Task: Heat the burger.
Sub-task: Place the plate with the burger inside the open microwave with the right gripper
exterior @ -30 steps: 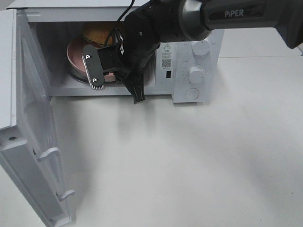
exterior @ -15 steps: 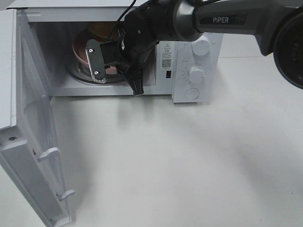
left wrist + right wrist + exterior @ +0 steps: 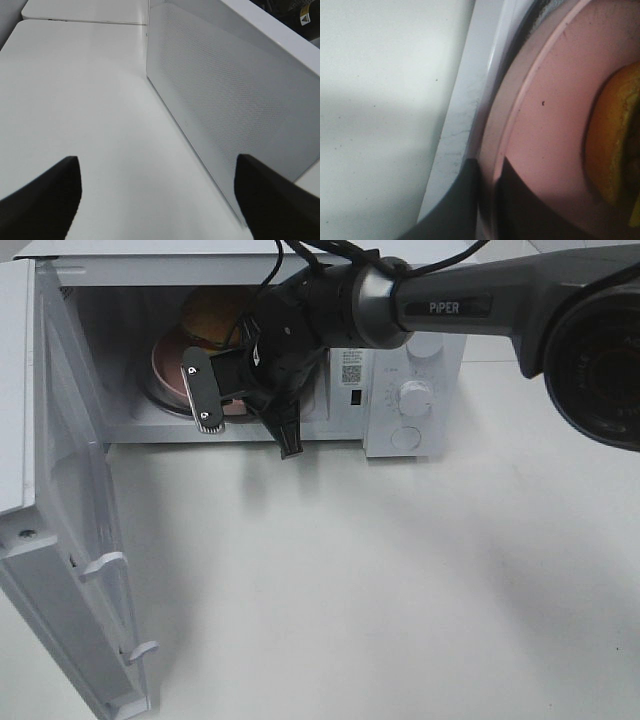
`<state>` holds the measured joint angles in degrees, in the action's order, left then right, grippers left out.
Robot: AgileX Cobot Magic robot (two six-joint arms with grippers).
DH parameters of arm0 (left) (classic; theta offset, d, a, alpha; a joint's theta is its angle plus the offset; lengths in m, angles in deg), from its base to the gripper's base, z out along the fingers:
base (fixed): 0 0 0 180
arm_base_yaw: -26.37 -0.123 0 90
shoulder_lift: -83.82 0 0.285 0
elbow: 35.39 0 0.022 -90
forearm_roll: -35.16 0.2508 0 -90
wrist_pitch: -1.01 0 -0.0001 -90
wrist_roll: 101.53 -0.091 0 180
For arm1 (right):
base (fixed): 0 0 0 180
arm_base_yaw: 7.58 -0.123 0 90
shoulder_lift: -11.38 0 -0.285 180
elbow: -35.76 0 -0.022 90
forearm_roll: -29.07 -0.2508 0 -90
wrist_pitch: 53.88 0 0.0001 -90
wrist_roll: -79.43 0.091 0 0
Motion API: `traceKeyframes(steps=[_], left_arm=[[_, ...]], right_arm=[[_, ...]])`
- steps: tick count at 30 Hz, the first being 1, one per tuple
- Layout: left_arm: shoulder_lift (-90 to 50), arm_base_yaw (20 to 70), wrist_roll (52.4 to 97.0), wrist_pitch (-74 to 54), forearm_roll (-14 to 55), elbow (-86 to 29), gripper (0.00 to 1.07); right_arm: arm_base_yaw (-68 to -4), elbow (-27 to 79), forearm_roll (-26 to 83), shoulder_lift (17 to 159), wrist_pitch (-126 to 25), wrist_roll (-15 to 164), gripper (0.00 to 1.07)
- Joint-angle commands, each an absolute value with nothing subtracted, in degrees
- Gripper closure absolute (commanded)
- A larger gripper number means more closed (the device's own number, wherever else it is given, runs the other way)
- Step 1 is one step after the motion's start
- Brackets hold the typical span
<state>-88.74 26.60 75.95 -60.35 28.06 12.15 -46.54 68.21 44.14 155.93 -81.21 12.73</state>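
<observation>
Burger [image 3: 208,316] on pink plate [image 3: 160,363] inside microwave [image 3: 432,368]

This looks like a robotics lab bench dressed up as a kitchen corner. The right gripper [image 3: 487,172] reaches into a white countertop microwave [image 3: 445,390]. Its control dials [image 3: 415,397] stand off to one side of the gripper, and its door [image 3: 70,540] hangs wide open on the other. A pink plate [image 3: 545,125] lies at the fingertips. In front of the microwave stretches a plain white table [image 3: 380,600]. The black arm [image 3: 470,305] carrying it is lettered "PiPER" and trails loose cables [image 3: 272,262]. Another white tabletop [image 3: 85,10] butts against the first.
</observation>
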Motion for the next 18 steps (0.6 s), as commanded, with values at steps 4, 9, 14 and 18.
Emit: traceKeyframes(steps=[4, 9, 14, 18], left_arm=[[-89.8, 26.8, 76.1, -60.5, 27.7, 12.2, 0.3], [-89.8, 26.8, 76.1, -60.5, 27.7, 12.2, 0.3], [-89.8, 26.8, 76.1, -60.5, 27.7, 12.2, 0.3], [-89.8, 26.8, 76.1, -60.5, 27.7, 12.2, 0.3]], right_arm=[[-46.4, 69.6, 43.9, 154.8, -75.4, 11.5, 1.04], [-46.4, 69.6, 42.9, 154.8, -74.7, 11.8, 0.98], [-46.4, 69.6, 42.2, 154.8, -75.1, 12.8, 0.83], [-46.4, 69.5, 42.2, 154.8, -75.6, 13.4, 0.74]])
